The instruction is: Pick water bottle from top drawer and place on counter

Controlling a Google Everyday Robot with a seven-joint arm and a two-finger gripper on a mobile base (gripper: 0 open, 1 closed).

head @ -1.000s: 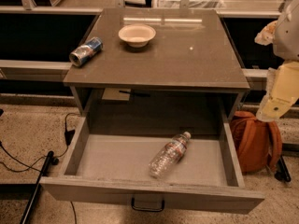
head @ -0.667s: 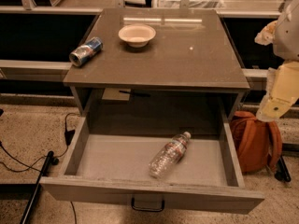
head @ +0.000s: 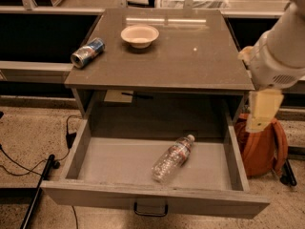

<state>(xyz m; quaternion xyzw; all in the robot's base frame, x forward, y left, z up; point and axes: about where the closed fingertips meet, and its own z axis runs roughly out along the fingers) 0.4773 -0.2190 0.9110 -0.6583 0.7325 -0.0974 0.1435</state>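
Observation:
The water bottle (head: 173, 158) lies on its side on the pale bottom of the open top drawer (head: 152, 198), right of centre, with its white cap pointing to the back right. The drawer is pulled fully out and has a dark handle (head: 150, 209) on its front. The counter (head: 190, 56) above it is glossy grey-brown. My gripper (head: 263, 111) hangs from the white arm at the right edge, beside the counter's right front corner, above and to the right of the bottle, well apart from it.
A blue-and-silver can (head: 87, 52) lies on the counter's left edge, and a pale bowl (head: 139, 35) stands at the back. An orange bag (head: 267, 149) sits on the floor right of the drawer. Black cables and a pole (head: 35, 190) lie on the left.
My arm and gripper have moved left, toward the cabinet's right side, and show more fully in view. The bottle, drawer, can and bowl have not moved.

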